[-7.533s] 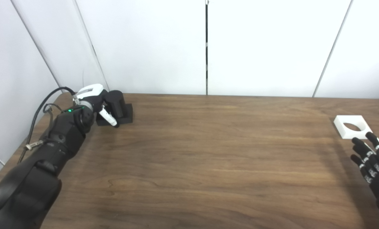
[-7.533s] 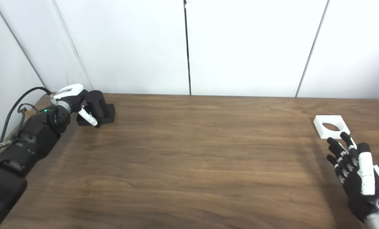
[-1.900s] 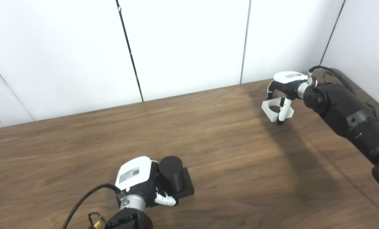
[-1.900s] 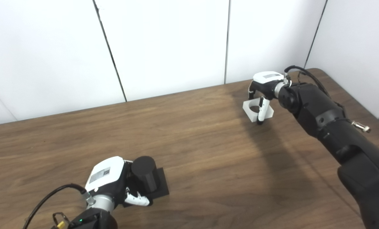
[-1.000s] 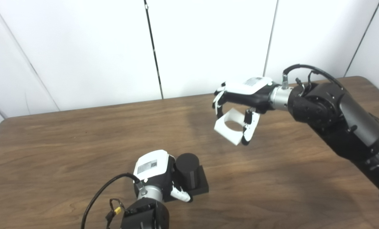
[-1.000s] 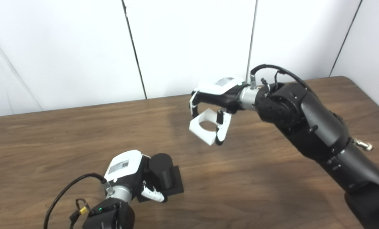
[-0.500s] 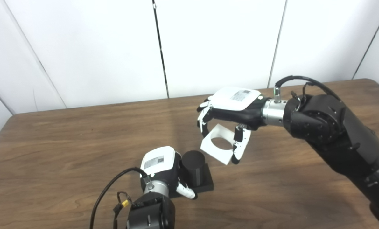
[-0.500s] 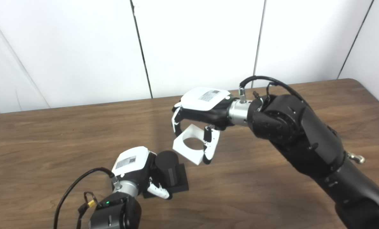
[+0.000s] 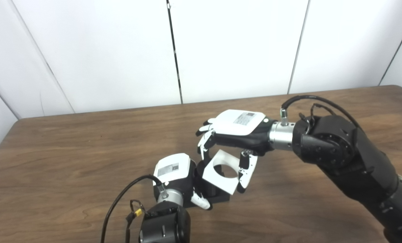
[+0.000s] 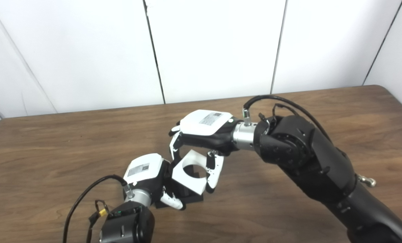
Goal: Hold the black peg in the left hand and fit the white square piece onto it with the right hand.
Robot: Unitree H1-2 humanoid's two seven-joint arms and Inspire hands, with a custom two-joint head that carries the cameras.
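Note:
My left hand (image 9: 173, 172) is shut on the black peg, which stands on its square black base (image 9: 221, 196) on the table near the front. The white square piece (image 9: 214, 180) with a round hole hangs tilted just above and in front of the peg and hides most of the peg's cylinder. My right hand (image 9: 236, 130) is shut on the white piece (image 10: 184, 184), fingers on its left edge and thumb on its right edge. Part of the peg shows dark through the hole. Whether the piece touches the peg cannot be told.
The brown wooden table (image 9: 69, 152) runs to white wall panels at the back. My right forearm (image 9: 339, 158) crosses the table from the lower right. A black cable (image 9: 119, 202) loops from my left wrist at the bottom edge.
My right hand has carried the white piece to the left, from the far right of the table to over the peg. The left hand keeps its hold. The camera has shifted a little.

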